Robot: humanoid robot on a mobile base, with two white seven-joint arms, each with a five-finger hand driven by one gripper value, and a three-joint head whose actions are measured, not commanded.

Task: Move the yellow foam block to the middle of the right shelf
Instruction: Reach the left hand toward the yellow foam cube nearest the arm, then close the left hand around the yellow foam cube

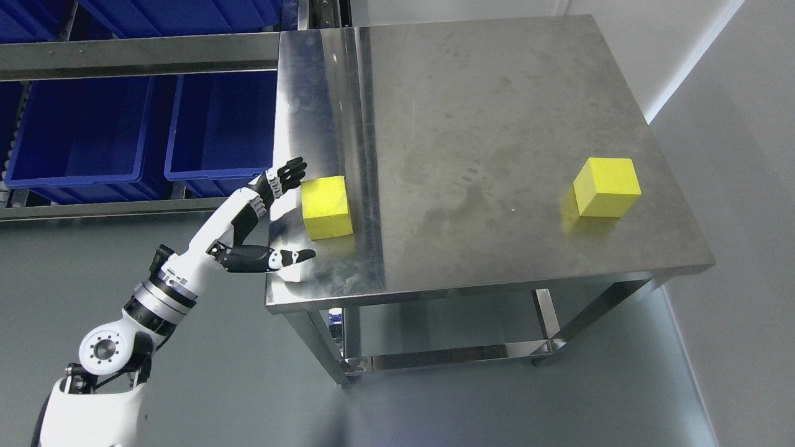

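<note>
Left hand [273, 217] reaches in from the lower left on a white arm and sits at the tabletop's [497, 124] near left corner, spread open and holding nothing. Its dark fingers [289, 174] point up toward 1 o'clock, just beside the left face of a yellow foam block [327, 207]; whether the fingertips touch that face is too close to tell. The thumb [292, 257] stretches out toward 3 o'clock, below the block and apart from it, lying over the tabletop's front edge area.

That yellow foam block stands flat on the steel tabletop, at about 9 o'clock from the surface's centre, close to a lengthwise seam in the metal. A second yellow block [607, 187] sits well apart from the first, at about 3 o'clock on the tabletop, near the right edge, also flat and turned slightly so a corner faces the camera.

Beyond the tabletop's left side, at 10 o'clock, blue bins [81, 133] rest on a shelf rack [136, 54] with grey rails. Under the tabletop, steel legs and a lower crossbar show against the grey floor [217, 385]. At the right, a pale wall [733, 124] runs along the tabletop's side.
</note>
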